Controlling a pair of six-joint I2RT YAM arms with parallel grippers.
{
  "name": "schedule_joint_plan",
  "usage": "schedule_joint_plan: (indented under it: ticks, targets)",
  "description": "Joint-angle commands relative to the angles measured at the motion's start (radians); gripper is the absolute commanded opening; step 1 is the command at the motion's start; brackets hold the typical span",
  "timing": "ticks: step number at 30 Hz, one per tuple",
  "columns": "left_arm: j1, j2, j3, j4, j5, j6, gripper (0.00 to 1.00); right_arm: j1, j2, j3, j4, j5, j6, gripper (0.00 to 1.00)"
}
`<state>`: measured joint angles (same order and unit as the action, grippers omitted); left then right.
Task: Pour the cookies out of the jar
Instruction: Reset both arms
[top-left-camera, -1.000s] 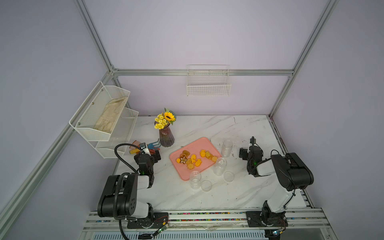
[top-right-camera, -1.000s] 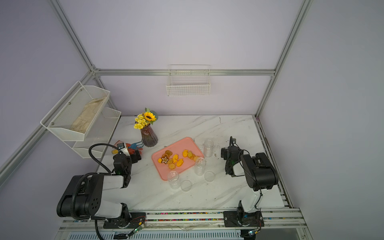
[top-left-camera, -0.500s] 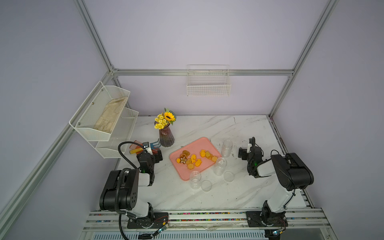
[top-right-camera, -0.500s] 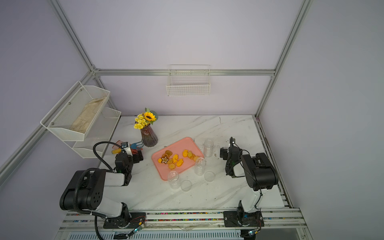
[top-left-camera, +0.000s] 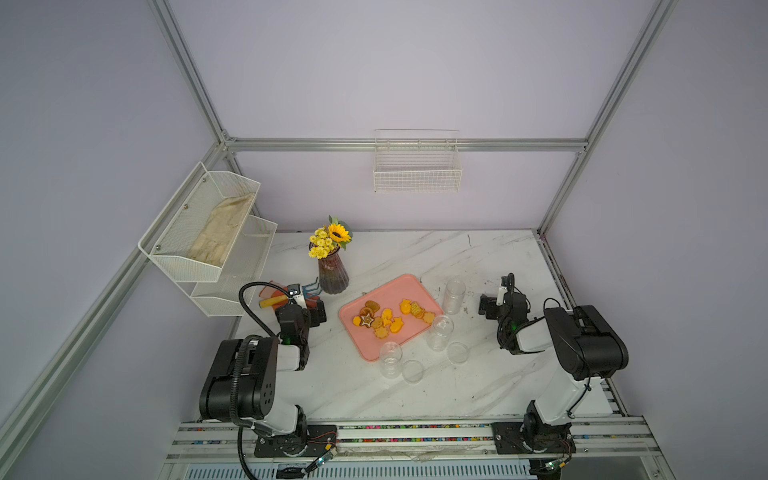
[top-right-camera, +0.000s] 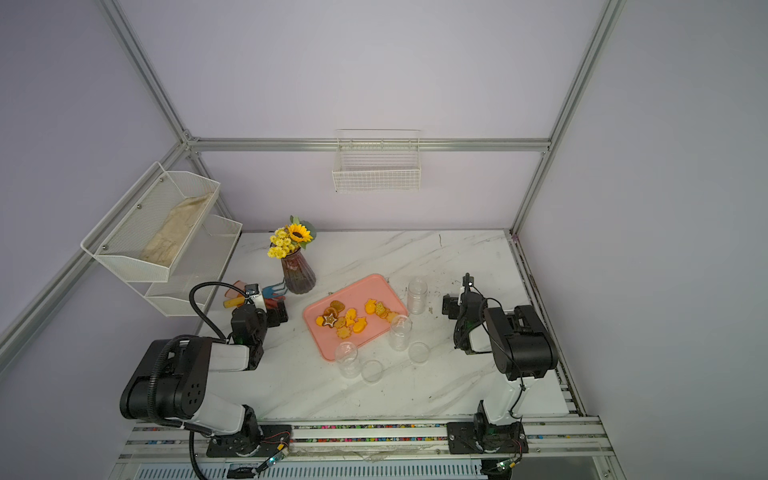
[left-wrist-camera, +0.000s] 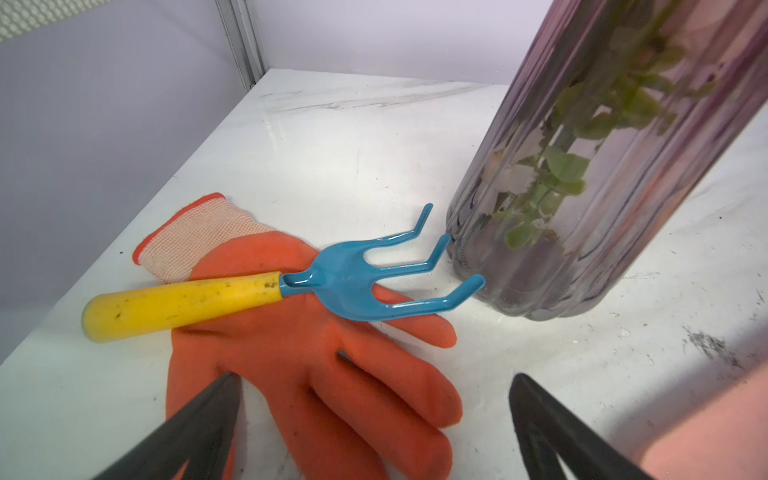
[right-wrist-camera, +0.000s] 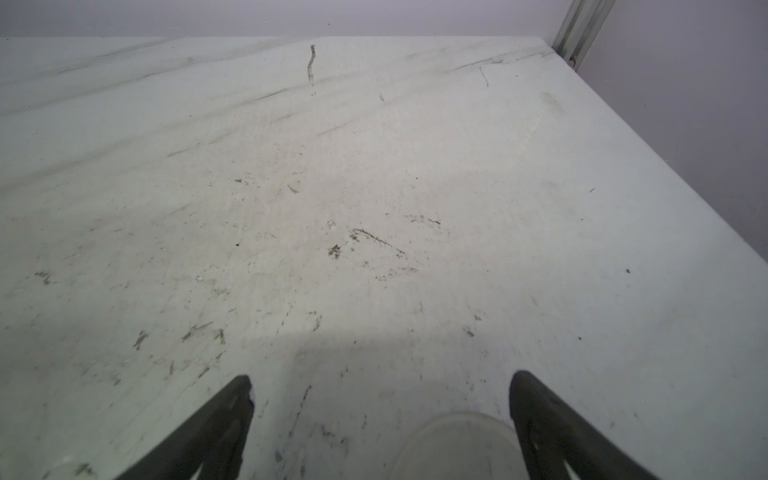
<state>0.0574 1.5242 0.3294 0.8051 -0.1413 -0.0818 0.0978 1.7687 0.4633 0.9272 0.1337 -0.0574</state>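
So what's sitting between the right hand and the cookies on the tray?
One clear jar, upright on the table beside the pink tray, stands between the right hand and the cookies; both top views show it.

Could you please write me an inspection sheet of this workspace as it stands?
Surface: marble table, scuffed and speckled with dirt.
Job's things: cookies lie spread on the pink tray; three clear jars stand upright by it, apparently empty; three lids lie loose on the table.
Clutter: hand rake lies across an orange glove, tines by the flower vase.
Pincers: left pincer open above the glove; right pincer open over one of the lids.
Cables: black hose loops off the left arm.
Surroundings: mesh shelf holding a cloth; wire basket on the wall.
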Motion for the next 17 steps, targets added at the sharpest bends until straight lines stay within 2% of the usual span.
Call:
schedule_joint_plan:
  ticks: [1,17]
  targets:
    - [-0.004,0.004,0.061,0.044,0.005,0.027,1.0,-0.004,0.009,0.005,0.022,-0.006,-0.01,0.97]
    - [-0.005,0.01,0.055,0.066,0.006,0.03,1.0,-0.004,0.013,0.008,0.015,-0.01,-0.006,0.97]
